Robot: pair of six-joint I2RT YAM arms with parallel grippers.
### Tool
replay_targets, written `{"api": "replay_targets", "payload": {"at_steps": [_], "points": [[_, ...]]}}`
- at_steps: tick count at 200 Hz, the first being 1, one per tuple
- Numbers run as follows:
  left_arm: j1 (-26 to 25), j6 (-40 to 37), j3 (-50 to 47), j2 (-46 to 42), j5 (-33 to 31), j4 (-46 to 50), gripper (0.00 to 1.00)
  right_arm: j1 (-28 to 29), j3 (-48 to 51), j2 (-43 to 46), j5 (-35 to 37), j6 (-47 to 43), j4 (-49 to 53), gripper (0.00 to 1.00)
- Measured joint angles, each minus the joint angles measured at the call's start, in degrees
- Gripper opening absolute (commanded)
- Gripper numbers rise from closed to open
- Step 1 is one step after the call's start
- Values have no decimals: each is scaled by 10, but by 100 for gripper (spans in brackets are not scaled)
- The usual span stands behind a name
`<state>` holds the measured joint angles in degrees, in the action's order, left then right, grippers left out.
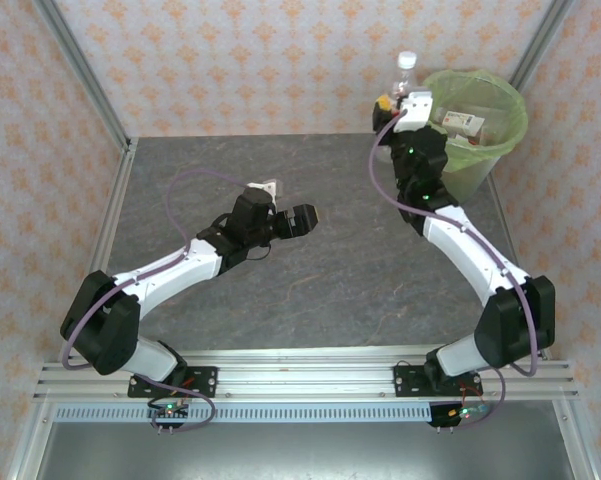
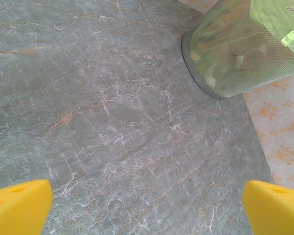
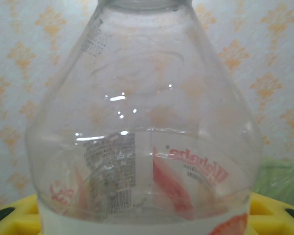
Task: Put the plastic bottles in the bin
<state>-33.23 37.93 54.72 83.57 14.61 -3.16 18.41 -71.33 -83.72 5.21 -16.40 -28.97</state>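
Observation:
A clear plastic bottle (image 1: 405, 78) with a white cap and a red-and-white label stands upright between my right gripper's yellow fingers (image 3: 266, 209). My right gripper (image 1: 401, 104) is around it, raised just left of the bin's rim. In the right wrist view the bottle (image 3: 147, 122) is very close, with my right gripper (image 3: 147, 218) around its lower body. The bin (image 1: 472, 168), lined with a light-green bag, stands at the table's far right corner with bottles (image 1: 465, 122) lying inside. My left gripper (image 1: 306, 220) hangs open over the middle of the table, holding nothing; its yellow fingertips (image 2: 19, 208) stand wide apart.
The grey marble tabletop (image 1: 280, 300) is bounded by patterned walls and metal frame posts (image 1: 80, 70). The bin's mesh wall (image 2: 235, 54) lies ahead and to the right of my left gripper (image 2: 147, 210). The table's right edge meets the wall just past the bin.

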Motion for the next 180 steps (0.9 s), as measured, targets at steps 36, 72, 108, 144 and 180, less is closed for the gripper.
{"api": "replay_targets", "payload": {"at_steps": [36, 72, 108, 144, 180], "points": [[0, 2, 0, 0, 0, 0, 100, -64, -50, -23, 6, -13, -25, 55], [0, 2, 2, 2, 0, 1, 100, -113, -81, -69, 31, -75, -94, 55], [0, 2, 7, 2, 0, 1, 100, -136, -92, -112, 40, -127, -106, 55], [0, 10, 7, 2, 0, 2, 100, -136, -78, -115, 52, -172, -112, 57], [0, 10, 9, 6, 0, 3, 100, -136, -70, -129, 84, -213, -114, 60]]}}
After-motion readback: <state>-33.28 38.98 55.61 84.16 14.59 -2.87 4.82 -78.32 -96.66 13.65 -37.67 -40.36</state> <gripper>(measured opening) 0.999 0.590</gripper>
